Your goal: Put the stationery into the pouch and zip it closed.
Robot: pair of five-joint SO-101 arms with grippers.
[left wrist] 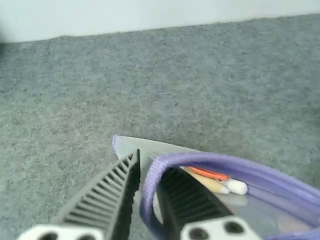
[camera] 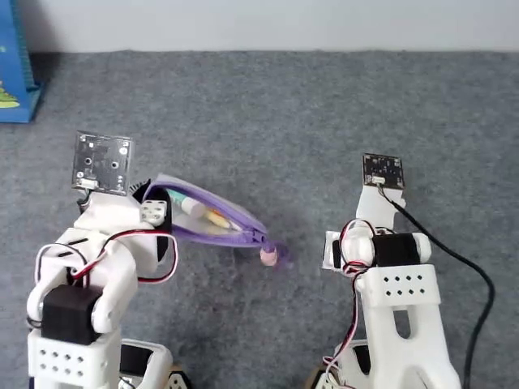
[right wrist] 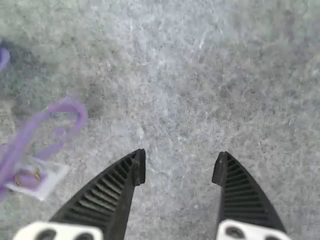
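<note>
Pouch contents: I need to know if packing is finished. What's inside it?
Through the clear side of the pouch show an orange stick and a white-tipped cream stick. The left gripper, shut on the pouch's purple rim, hides that end's contents.

Grey mat [camera: 284, 121] covers table; white wall [camera: 284, 24] along far edge; blue box [camera: 15, 73] at far-L corner, cut off by frame. L arm [camera: 105, 259] near-L, white w/ black motor, red/black/white wires looped over it; cam board [camera: 101, 162] at its far end. Pouch [camera: 237, 232], clear w/ purple trim, is held up tilted just R of that arm, one end gripped in its jaws; pens [camera: 207, 213] inside; pink pull [camera: 268, 257] at other end. R arm [camera: 397, 284] near-R, apart from pouch; cam board [camera: 383, 172] at its tip; black cable [camera: 462, 263] runs off to R edge.
</note>
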